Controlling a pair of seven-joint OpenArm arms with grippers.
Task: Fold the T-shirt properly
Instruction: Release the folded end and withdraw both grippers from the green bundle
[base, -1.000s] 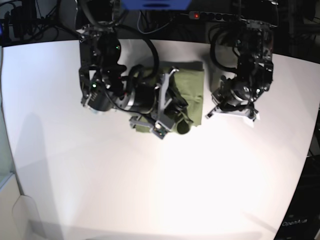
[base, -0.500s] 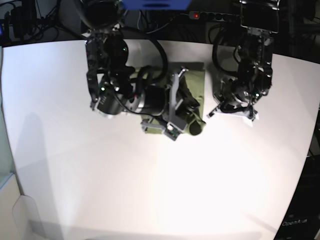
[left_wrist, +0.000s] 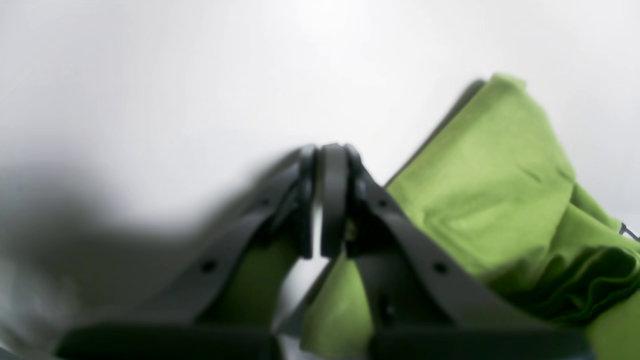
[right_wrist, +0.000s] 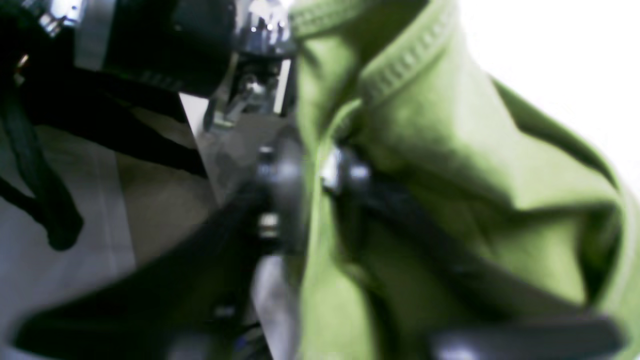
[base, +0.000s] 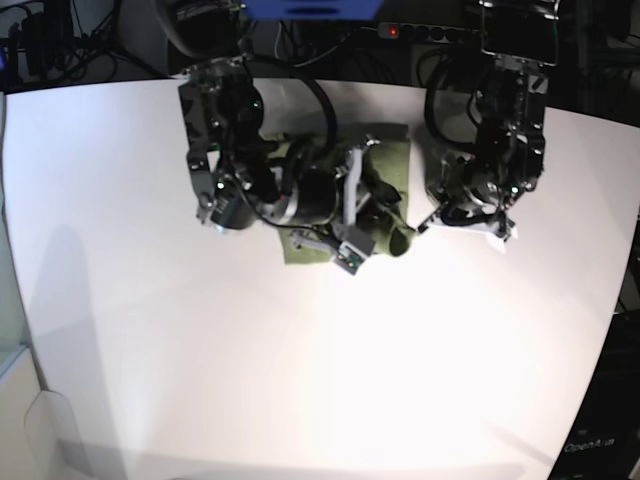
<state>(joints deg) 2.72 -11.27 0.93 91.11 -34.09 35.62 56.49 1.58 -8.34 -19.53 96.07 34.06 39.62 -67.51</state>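
Observation:
The olive-green T-shirt (base: 393, 165) lies bunched at the back middle of the white table (base: 300, 370), mostly under my right arm. My right gripper (base: 385, 228) is slightly open around a fold of the T-shirt near its ribbed hem (right_wrist: 400, 65); the cloth (right_wrist: 450, 150) passes between the fingertips (right_wrist: 280, 170). My left gripper (base: 432, 220) is low over the table just right of the shirt. In the left wrist view it (left_wrist: 317, 200) is shut with nothing between its tips, and the shirt (left_wrist: 490, 185) lies beside it.
A power strip (base: 420, 32) and cables lie behind the table's back edge. The table's right edge (base: 615, 300) borders a dark area. White tabletop stretches across the front half.
My right arm has moved only slightly. The bunched cloth is in about the same place. The left arm has barely moved.

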